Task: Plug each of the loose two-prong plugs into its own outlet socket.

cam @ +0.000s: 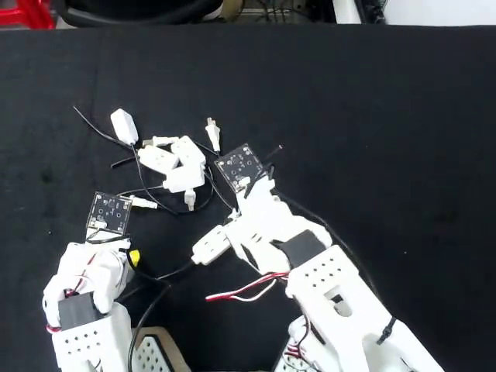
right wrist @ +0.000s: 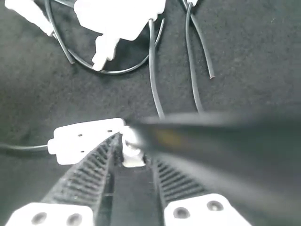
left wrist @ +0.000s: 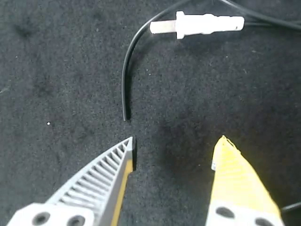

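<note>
The black table (cam: 387, 116) carries a tangle of white plugs and sockets (cam: 174, 159) at far left of centre, with cables looping through it. Nearer, around centre, lies a white outlet block (right wrist: 82, 140). The right gripper (right wrist: 133, 149) is clenched on a small white plug (right wrist: 129, 140) just beside that block.

The block looks light and nothing pins it, so prongs that miss the slots would likely shove it away instead of seating. A dark blurred bar (right wrist: 211, 136) crosses the right wrist view, possibly a board edge, and could snag the gripper.

The left gripper (left wrist: 177, 139) hangs released at near left, short of a loose two-prong plug (left wrist: 197, 24).
</note>
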Available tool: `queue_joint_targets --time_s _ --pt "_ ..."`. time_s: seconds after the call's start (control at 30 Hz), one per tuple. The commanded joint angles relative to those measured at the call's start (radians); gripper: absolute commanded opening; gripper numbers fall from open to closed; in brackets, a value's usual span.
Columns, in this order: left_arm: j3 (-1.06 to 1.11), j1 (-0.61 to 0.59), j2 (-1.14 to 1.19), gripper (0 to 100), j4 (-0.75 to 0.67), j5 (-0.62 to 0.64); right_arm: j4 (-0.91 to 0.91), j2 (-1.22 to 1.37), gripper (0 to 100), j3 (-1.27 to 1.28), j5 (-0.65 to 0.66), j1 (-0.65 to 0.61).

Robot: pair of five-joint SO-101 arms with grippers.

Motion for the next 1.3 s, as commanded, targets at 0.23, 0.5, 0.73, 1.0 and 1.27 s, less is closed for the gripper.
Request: queue_joint_targets --time_s 0.23,0.5,0.73,1.0,1.27 --pt "-0.004 0.001 -0.006 27 -0.006 -0.008 -0.078 0.005 1.1 0.033 -0.011 -0.115" --pt "-0.002 0.001 -0.006 27 -0.006 -0.008 -0.1 0.005 1.1 0.076 -0.057 -0.115" --pt "-0.002 0.001 -0.006 27 -0.006 -0.008 -0.256 0.005 1.1 0.165 -0.06 -0.115" --pt "0.004 0.001 -0.006 27 -0.006 -0.008 -0.253 0.007 1.1 0.173 -0.06 -0.114" --pt "0.005 0.001 -0.006 27 -0.006 -0.008 -0.258 0.008 1.1 0.22 0.023 -0.121"
